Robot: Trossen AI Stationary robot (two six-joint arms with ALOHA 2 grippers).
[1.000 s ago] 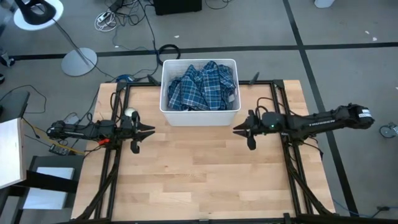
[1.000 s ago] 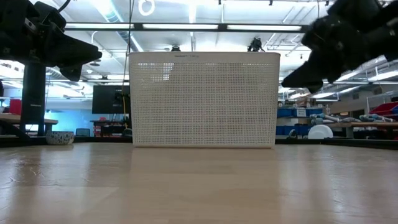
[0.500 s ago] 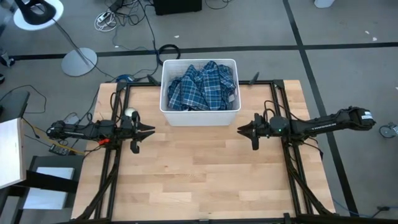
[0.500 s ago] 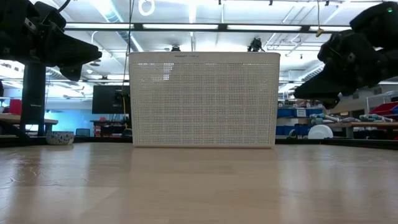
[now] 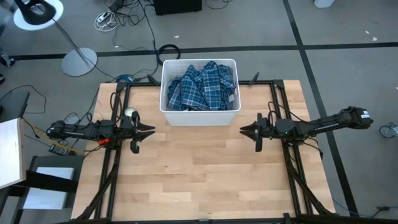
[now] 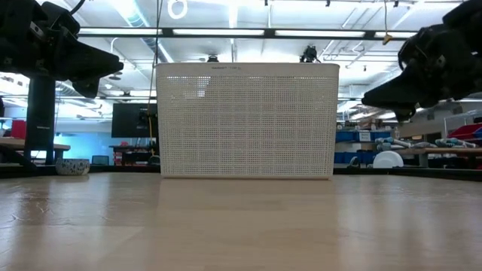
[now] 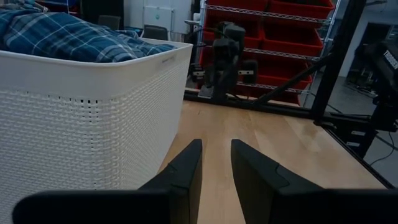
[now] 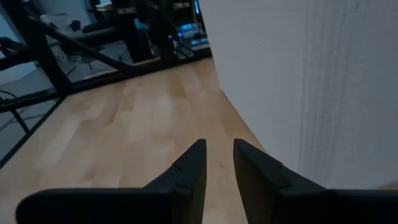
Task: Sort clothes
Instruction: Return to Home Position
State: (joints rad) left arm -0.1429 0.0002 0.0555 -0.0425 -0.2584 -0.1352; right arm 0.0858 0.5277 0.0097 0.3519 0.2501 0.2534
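A blue-white plaid shirt [image 5: 202,87] lies heaped in the white rectangular bin [image 5: 199,118], which stands on the wooden table at its far middle. The shirt also shows over the bin's rim in the left wrist view [image 7: 62,37]. No turquoise tee, striped shirt or black pieces show. My left gripper [image 5: 151,130] hovers open and empty left of the bin, pointing toward the table's right edge. My right gripper [image 5: 242,131] hovers open and empty right of the bin, pointing toward the table's left edge, beside the bin's wall [image 8: 323,74].
Dark frame rails run along the table's left [image 5: 118,155] and right [image 5: 289,168] sides under the arms. A small white round object [image 5: 130,112] sits by the left arm. Bare wood [image 5: 199,168] stretches from the bin to the near edge.
My right gripper has drawn back toward the table's right edge, away from the bin, staying above the table. My left gripper has kept still.
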